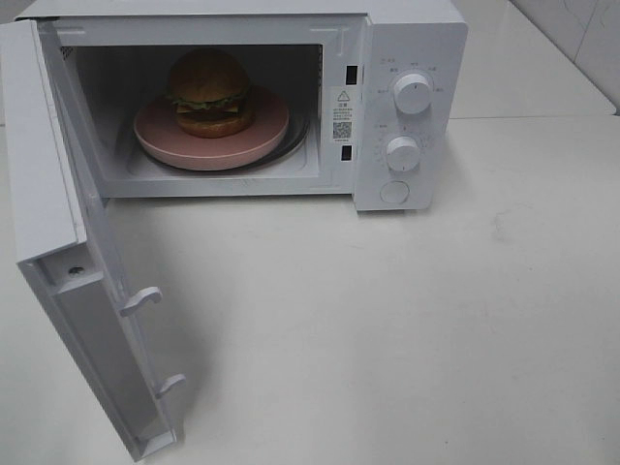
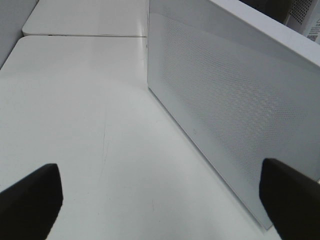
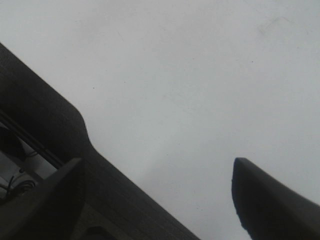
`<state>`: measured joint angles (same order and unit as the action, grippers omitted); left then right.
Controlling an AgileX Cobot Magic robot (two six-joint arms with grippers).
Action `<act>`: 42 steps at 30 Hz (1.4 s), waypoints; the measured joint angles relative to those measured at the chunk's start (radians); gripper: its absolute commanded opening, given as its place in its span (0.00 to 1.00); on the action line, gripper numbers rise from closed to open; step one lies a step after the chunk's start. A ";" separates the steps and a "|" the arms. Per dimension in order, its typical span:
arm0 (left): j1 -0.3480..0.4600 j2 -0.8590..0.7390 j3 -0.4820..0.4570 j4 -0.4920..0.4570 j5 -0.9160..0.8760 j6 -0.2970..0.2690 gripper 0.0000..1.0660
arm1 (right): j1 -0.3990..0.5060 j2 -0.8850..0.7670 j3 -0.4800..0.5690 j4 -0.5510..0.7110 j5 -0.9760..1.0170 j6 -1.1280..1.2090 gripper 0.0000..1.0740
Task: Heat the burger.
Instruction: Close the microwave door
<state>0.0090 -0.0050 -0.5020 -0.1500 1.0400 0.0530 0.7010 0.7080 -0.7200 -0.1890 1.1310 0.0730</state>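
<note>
Right, your burger (image 1: 208, 92) sits inside the microwave (image 1: 407, 39), bun up, near the middle of the pink plate (image 1: 194, 160). Lettuce and cheese show at the edge facing you. The plate rests on the cavity floor and fills most of its width.

The door (image 1: 58, 194) stands wide open, hinged on the left and swung out over the bench (image 1: 387, 329). Two latch hooks (image 1: 142, 300) stick out from its free edge, one nearer the camera than the other.

The control panel is right of the cavity: upper knob (image 1: 413, 94), lower knob (image 1: 402, 153), round button (image 1: 394, 192) below them. A label (image 1: 342, 114) is stuck on the frame between cavity and panel.

Neither arm shows in the high view.

Left gripper (image 2: 160, 200): jaws wide apart, nothing between them. The bench lies beneath, and a white perforated panel (image 2: 235, 125) stands upright just beside one finger. It looks like the door's outer face.

Right gripper (image 3: 160, 195): jaws apart, nothing held, bare bench between the fingers. You cannot tell what the dark ribbed strip (image 3: 50, 125) at one side is.
</note>
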 measured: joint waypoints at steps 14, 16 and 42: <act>0.000 0.000 0.000 0.000 0.000 0.000 0.94 | -0.220 -0.209 0.161 0.000 -0.117 0.028 0.71; 0.000 0.000 0.000 0.000 0.000 0.000 0.94 | -0.238 -0.247 0.177 0.000 -0.119 0.032 0.71; 0.000 0.000 0.000 0.000 0.000 0.000 0.94 | -0.537 -0.649 0.209 0.047 -0.092 0.057 0.71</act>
<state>0.0090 -0.0050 -0.5020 -0.1500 1.0400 0.0530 0.1640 0.0590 -0.5110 -0.1420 1.0390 0.1300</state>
